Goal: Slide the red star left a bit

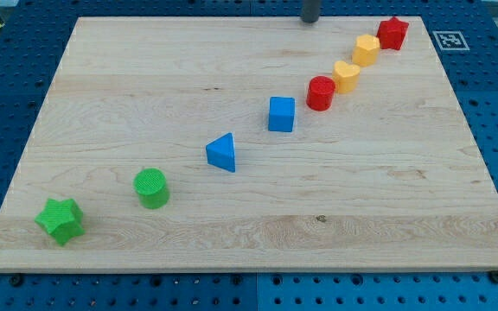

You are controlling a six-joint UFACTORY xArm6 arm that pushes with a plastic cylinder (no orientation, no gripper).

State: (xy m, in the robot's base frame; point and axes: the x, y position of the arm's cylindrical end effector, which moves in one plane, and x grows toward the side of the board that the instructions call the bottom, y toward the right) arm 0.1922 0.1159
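Note:
The red star sits at the view's top right corner of the wooden board, at the upper end of a diagonal row of blocks. My tip is at the view's top edge of the board, well to the left of the red star and apart from it. Only the rod's lower end shows. Nothing touches the star except perhaps the neighbouring yellow block.
The diagonal row runs down to the view's bottom left: a yellow block, a yellow block, a red cylinder, a blue cube, a blue triangle, a green cylinder, a green star.

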